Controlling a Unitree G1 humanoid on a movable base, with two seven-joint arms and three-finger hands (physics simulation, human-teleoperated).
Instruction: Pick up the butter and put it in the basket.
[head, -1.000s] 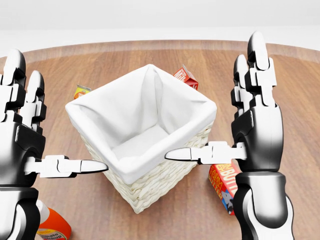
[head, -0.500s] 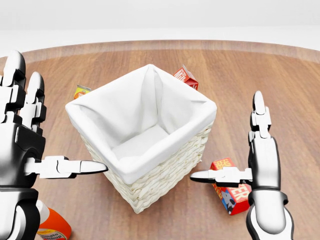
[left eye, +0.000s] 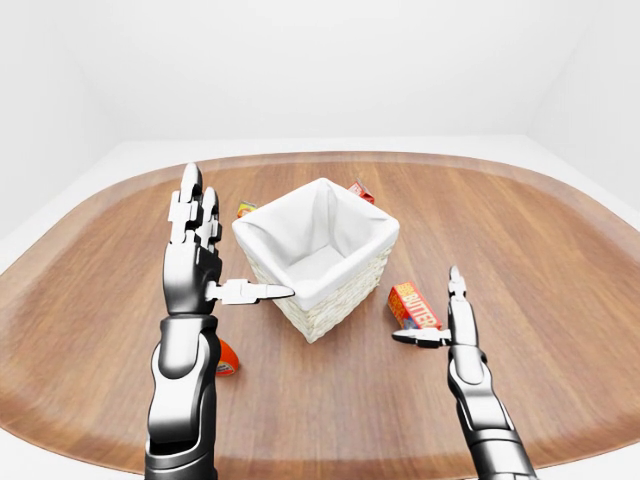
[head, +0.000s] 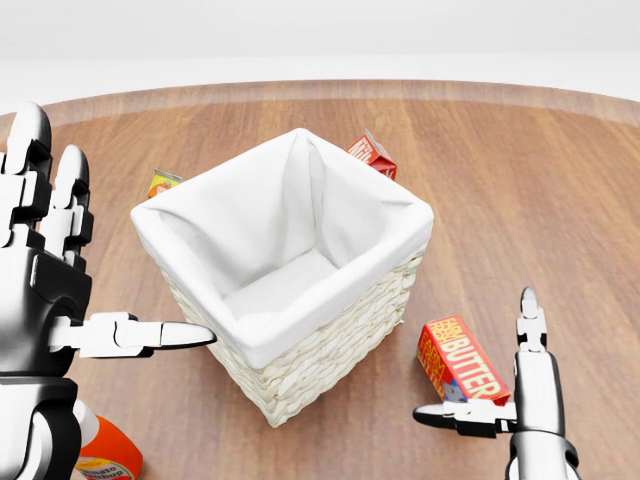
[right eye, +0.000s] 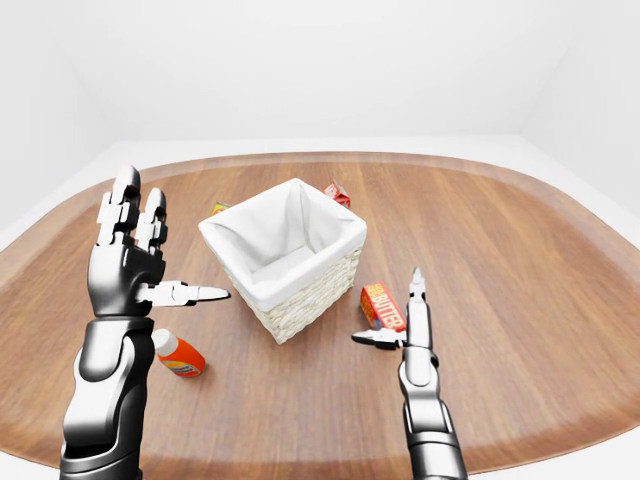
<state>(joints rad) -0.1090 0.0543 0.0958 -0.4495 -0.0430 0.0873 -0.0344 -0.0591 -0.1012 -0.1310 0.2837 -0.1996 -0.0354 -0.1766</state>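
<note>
My right hand (head: 520, 395) is open and holds nothing; the butter (head: 460, 360) lies flat on the table (head: 560, 200) just beside my thumb, between this hand and the basket (head: 285, 270); my left hand (head: 45, 270) hangs open, empty, at the basket's other side.

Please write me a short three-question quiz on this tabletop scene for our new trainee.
1. True or false: the red and orange butter box already lies inside the white-lined wicker basket.
2. Which hand is nearest the butter box? A. left hand B. right hand
3. Fill in: in the head view, the orange bottle lies at the bottom ____ corner.

Key: 1. False, it lies on the round wooden table to the basket's right in that view. 2. B, fingers open. 3. Left.
</note>
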